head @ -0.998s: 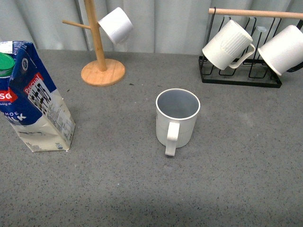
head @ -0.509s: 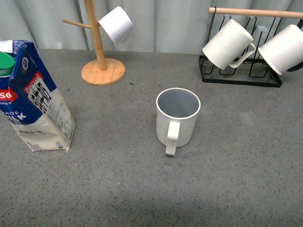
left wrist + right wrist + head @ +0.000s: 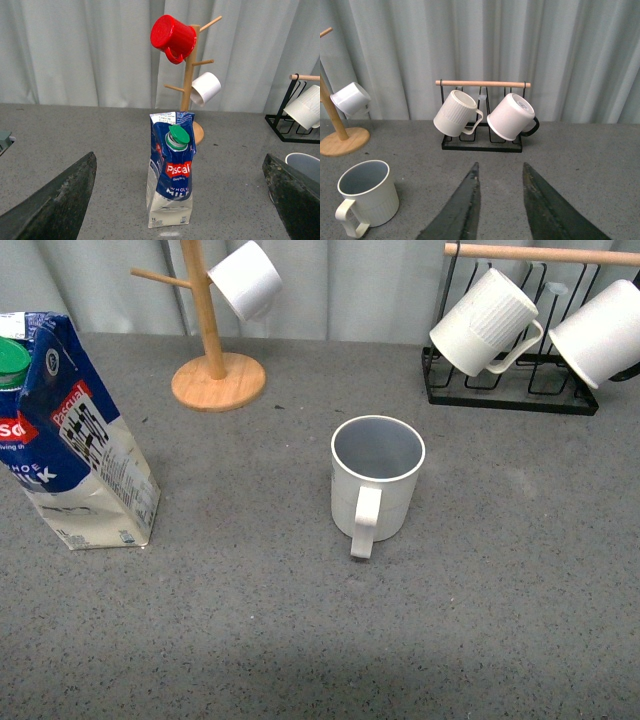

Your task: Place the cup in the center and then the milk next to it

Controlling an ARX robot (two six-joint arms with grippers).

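The cup (image 3: 377, 487), cream-white with a grey-blue inside, stands upright mid-table with its handle toward me; it also shows in the right wrist view (image 3: 366, 196). The milk carton (image 3: 72, 439), blue and white with a green cap, stands upright at the left edge. In the left wrist view the carton (image 3: 169, 170) stands between the two wide-apart fingers (image 3: 55, 200) of my open left gripper (image 3: 180, 172), not touched. My right gripper (image 3: 500, 172) is partly open and empty above bare table, to the right of the cup. Neither gripper shows in the front view.
A wooden mug tree (image 3: 208, 330) with a small white cup (image 3: 246, 278) stands at the back left; a red mug (image 3: 172, 38) hangs on it. A black wire rack (image 3: 510, 370) at the back right holds a ribbed white mug (image 3: 485, 322) and another white mug (image 3: 605, 332).
The front view has shifted slightly: everything sits a little higher in the picture than before. The cup and the carton have not moved on the table.
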